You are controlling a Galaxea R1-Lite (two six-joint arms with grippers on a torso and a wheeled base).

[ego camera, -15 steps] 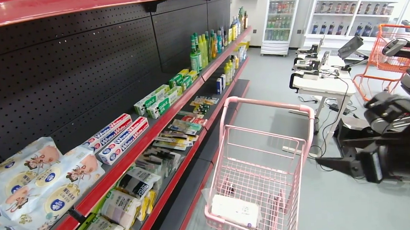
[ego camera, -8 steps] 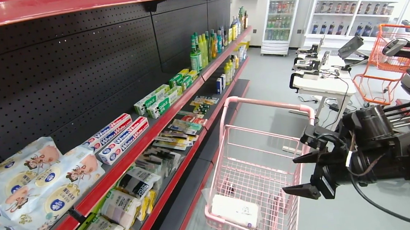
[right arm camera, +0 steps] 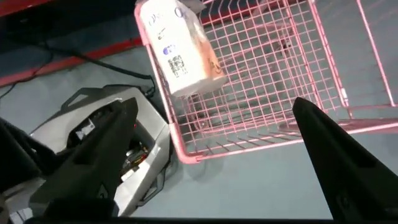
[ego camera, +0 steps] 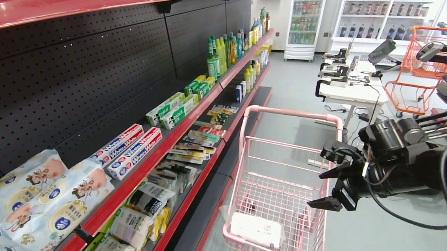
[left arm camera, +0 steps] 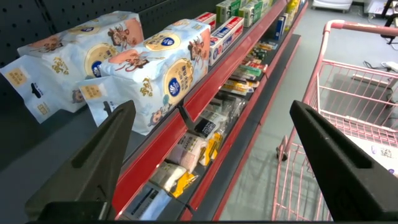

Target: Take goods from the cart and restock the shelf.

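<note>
A pink wire cart (ego camera: pixel 290 176) stands in the aisle beside the red-edged shelf (ego camera: pixel 158 153). One white pack of wipes (ego camera: pixel 256 229) lies in the cart's near corner; the pack (right arm camera: pixel 180 50) is also in the right wrist view, inside the cart (right arm camera: pixel 261 134). My right gripper (ego camera: pixel 316 190) hangs open at the cart's right rim, above the basket and apart from the pack. The right gripper (right arm camera: pixel 211 118) holds nothing. My left gripper (left arm camera: pixel 211 109) is open and empty, facing the shelf, where blue-and-white wipe packs (left arm camera: pixel 161 74) lie. The same wipe packs (ego camera: pixel 52 204) rest at the shelf's near end.
Toothpaste boxes (ego camera: pixel 130 147) and green bottles (ego camera: pixel 218 55) line the shelf farther along. Lower shelves hold small packets (ego camera: pixel 136 222). A white desk (ego camera: pixel 352 89) and an orange cart (ego camera: pixel 420 64) stand to the right, with bare floor between.
My right arm swung out from the right side, bringing its open gripper to the cart's right rim, then edged slightly left. The cart and the pack stayed put.
</note>
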